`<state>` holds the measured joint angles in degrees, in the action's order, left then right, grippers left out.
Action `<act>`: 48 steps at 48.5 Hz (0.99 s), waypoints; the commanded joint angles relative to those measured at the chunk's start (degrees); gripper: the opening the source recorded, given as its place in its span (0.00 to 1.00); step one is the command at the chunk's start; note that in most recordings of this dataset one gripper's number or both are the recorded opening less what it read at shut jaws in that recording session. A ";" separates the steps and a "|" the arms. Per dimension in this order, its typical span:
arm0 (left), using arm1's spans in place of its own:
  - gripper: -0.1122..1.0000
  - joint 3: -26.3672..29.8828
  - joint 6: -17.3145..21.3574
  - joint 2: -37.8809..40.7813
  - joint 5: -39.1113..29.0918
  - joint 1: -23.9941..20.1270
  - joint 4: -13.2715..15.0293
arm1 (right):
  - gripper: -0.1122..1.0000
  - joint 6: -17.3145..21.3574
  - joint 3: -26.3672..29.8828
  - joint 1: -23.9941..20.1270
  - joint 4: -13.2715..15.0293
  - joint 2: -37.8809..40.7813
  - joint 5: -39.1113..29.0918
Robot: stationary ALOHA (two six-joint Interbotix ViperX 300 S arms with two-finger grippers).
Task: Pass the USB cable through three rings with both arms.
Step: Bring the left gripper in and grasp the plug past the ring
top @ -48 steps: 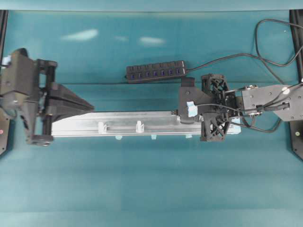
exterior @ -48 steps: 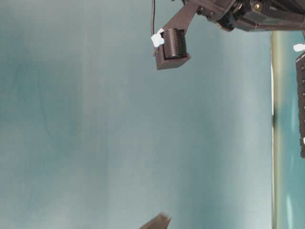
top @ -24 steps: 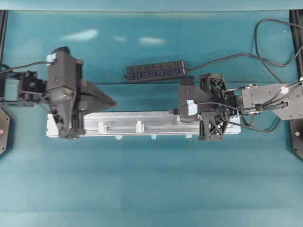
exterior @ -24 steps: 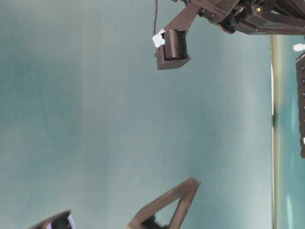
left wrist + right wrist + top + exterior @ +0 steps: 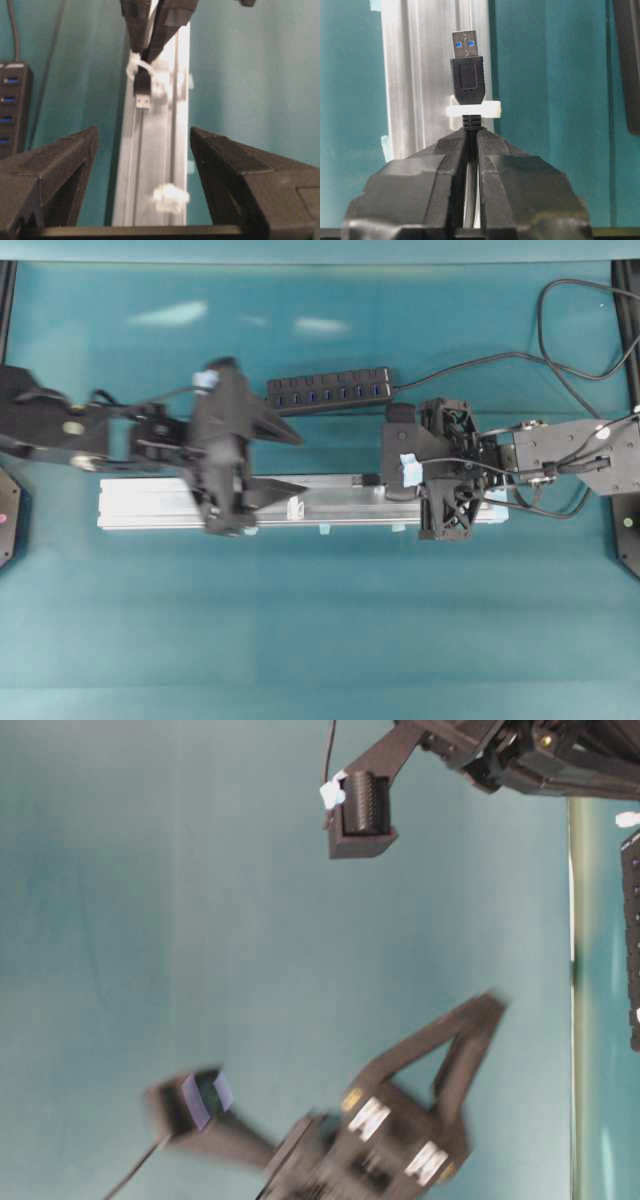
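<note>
USB cable (image 5: 467, 75) threaded through first ring (image 5: 473, 110)

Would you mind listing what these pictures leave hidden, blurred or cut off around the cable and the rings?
- Overhead view: the left gripper is motion-blurred and covers part of the rail; only one ring shows clearly.
- Overhead view: the right gripper hides the third ring.
- Right wrist view: the USB cable disappears between the shut fingers; its run behind is hidden.
- Table-level view: rail and rings are not in view.

The left claw (image 5: 440, 1050) is motion-blurred and cut off by the bottom edge.
</note>
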<state>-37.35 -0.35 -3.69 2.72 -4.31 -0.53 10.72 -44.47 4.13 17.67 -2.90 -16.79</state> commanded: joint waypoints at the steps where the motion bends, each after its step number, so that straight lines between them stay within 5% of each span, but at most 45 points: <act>1: 0.83 3.08 0.26 3.08 0.53 0.09 -0.18 | 0.02 0.35 0.09 0.09 0.09 -0.70 1.23; 22: 0.83 10.46 0.44 13.62 0.62 0.09 -0.18 | 0.02 0.62 0.00 0.09 -0.18 -0.79 3.08; 48: 0.82 12.13 0.44 18.81 0.88 -0.53 -0.18 | 0.02 0.70 0.00 0.09 -0.44 -0.79 4.04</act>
<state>-26.02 0.00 15.21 2.90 -4.48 -0.62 10.81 -44.82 4.22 17.31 -2.99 -13.27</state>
